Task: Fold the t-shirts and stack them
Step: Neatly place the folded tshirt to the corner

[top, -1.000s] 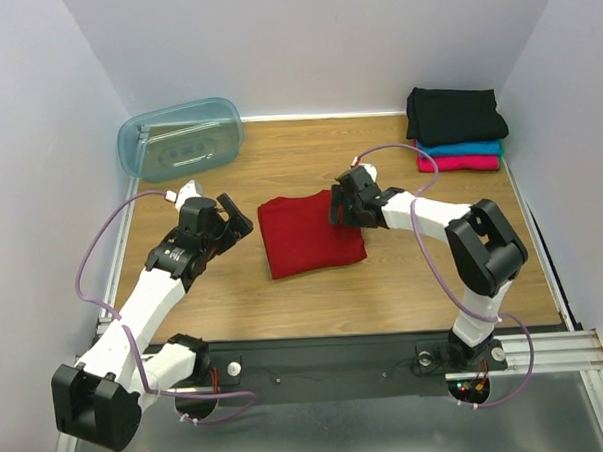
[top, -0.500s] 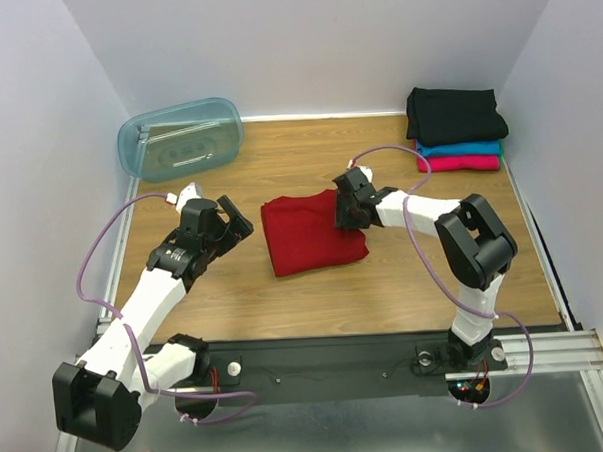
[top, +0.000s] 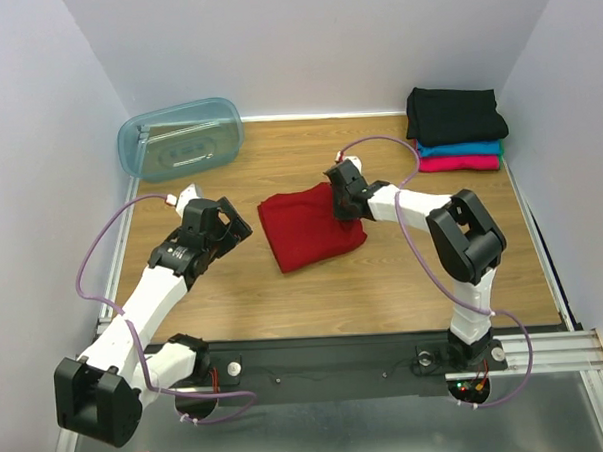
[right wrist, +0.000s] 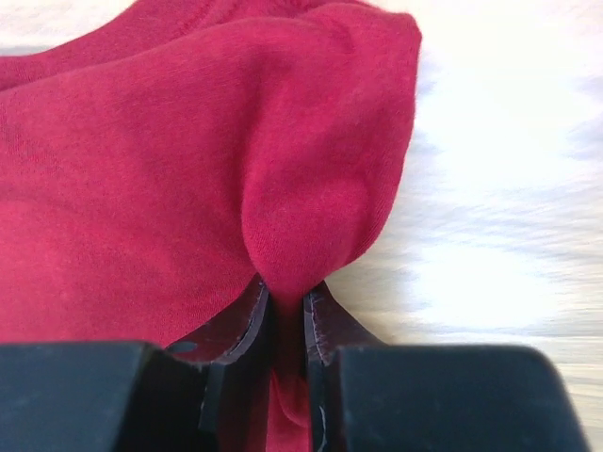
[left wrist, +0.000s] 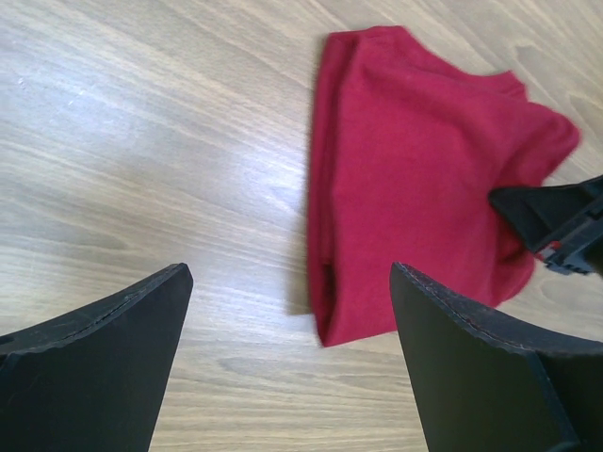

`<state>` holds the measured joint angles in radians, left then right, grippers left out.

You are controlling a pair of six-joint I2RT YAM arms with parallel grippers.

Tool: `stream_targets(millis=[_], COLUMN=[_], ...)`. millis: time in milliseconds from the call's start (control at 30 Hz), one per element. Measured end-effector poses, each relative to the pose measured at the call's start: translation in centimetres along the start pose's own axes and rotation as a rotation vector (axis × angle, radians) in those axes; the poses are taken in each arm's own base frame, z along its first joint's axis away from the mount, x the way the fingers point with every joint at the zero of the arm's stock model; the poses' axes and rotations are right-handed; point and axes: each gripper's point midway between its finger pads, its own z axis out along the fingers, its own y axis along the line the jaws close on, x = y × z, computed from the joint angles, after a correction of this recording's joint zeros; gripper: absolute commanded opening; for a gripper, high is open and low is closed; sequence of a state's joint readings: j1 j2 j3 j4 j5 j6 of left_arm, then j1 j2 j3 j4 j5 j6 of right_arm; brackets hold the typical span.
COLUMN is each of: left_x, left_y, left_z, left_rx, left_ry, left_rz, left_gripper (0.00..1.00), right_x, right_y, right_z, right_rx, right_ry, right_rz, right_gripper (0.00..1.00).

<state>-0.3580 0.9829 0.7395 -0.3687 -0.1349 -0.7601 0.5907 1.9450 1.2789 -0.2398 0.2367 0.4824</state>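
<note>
Change: over the last second I've watched the right gripper go from wide apart to pinched, and slide a little toward 9 o'clock onto the red t-shirt. The shirt has turned slightly under it.
Meaning: I read this as the pick-up of the last folded shirt. What's left is to carry it to the stack.
Right hand: in the wrist view the right gripper has its jaws nearly together, clamped on a raised tuck of red cloth midway along the shirt's 3 o'clock edge. The rest of the shirt lies flat on the table.
Left hand: the left gripper is fully spread and holds nothing. It hovers at 9 o'clock of the shirt, near but apart, unchanged across the second.
Red shirt: folded, at the table's middle.
Stack: far corner at 1 o'clock, with the black t-shirt on top, the teal t-shirt under it and the magenta t-shirt lowest.
Tub: the tub sits at 11 o'clock, well apart.
Risk: one pinched edge may let the fold fall open on lifting.
</note>
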Motion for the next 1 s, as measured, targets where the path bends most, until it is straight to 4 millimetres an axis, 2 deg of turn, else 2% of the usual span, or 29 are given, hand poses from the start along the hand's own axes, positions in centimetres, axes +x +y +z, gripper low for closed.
stream_targets(millis=[67, 200, 333, 433, 533, 667, 800, 1000], left_x=[0.0, -0.3, -0.8, -0.8, -0.4, 0.0, -0.4, -2.2], left_y=[0.2, 0.7, 0.8, 0.9, 1.2, 1.9, 1.9, 0.9], left_z=[0.1, -0.1, -0.2, -0.1, 0.3, 0.6, 0.6, 0.6], left_rx=[-0.012, -0.040, -0.062, -0.069, -0.089, -0.124, -0.153, -0.161], left_ry=[0.000, -0.012, -0.027, -0.024, -0.006, 0.010, 0.013, -0.022], left_rz=[0.002, 0.004, 0.006, 0.007, 0.013, 0.021, 0.029, 0.033], left_gripper=[0.98, 0.98, 0.98, 0.98, 0.98, 0.98, 0.98, 0.98], right_x=[-1.0, -4.6, -9.9, -13.3, -15.8, -20.6, -23.6, -27.6], right_y=[-1.0, -3.5, -6.7, -9.4, -11.4, -13.8, -15.7, -18.1], right_z=[-0.2, -0.8, -1.8, -2.7, -3.5, -4.3, -4.7, -5.5], right_rx=[0.059, 0.185, 0.274, 0.342, 0.386, 0.447, 0.494, 0.553], right_ry=[-0.036, -0.116, -0.200, -0.245, -0.274, -0.335, -0.363, -0.399], right_rz=[-0.062, -0.167, -0.219, -0.270, -0.292, -0.328, -0.377, -0.449], right_gripper=[0.00, 0.00, 0.00, 0.00, 0.00, 0.00, 0.00, 0.00])
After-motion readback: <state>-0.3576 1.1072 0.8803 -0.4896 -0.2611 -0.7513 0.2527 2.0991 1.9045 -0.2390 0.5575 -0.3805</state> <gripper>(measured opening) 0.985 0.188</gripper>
